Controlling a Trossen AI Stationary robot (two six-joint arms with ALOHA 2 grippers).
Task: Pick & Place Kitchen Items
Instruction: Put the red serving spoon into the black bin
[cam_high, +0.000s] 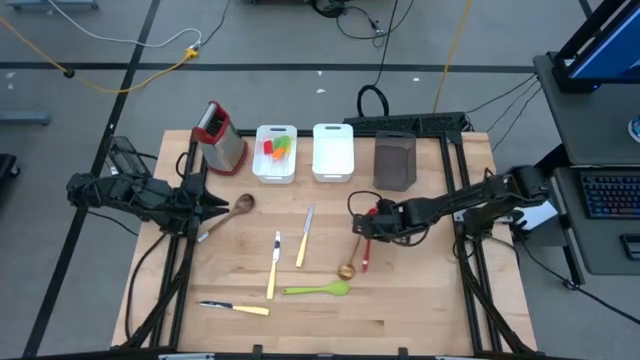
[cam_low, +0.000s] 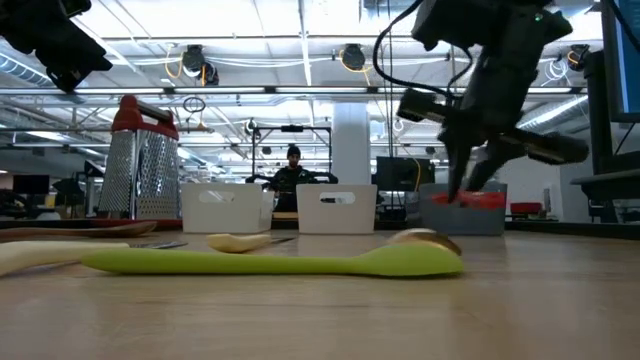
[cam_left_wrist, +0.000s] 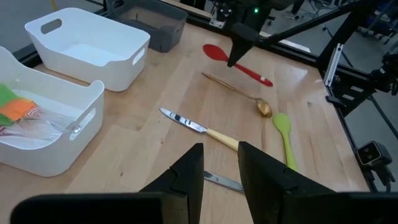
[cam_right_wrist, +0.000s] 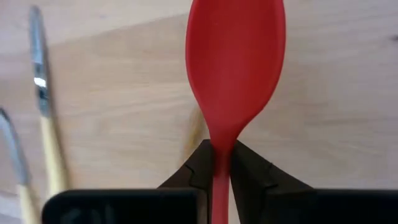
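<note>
Over on the right side of the pale wooden table (cam_high: 400, 300), the right gripper (cam_right_wrist: 221, 163) has its two dark fingers pinched on the neck of a long red plastic spoon (cam_right_wrist: 235, 68), just below the bowl; the spoon sits near the dark rectangular bin (cam_high: 395, 160), though whether it rests on the wood or hangs just above it I cannot tell. The left gripper (cam_left_wrist: 219, 167) waits at the table's left edge, beside the steel box grater with a red top (cam_high: 219, 136), its fingers held slightly apart on nothing. Between the arms lie a long green plastic spoon (cam_high: 318, 290), a slim gold metal spoon (cam_high: 346, 268) near it, three cream-handled knives (cam_high: 304, 237) (cam_high: 273, 264) (cam_high: 234, 308) and a wooden spoon (cam_high: 232, 210). One white bin (cam_high: 274, 172) holds green and orange spatulas (cam_high: 277, 147) (the other white bin (cam_high: 333, 152) shows only its bare floor).
</note>
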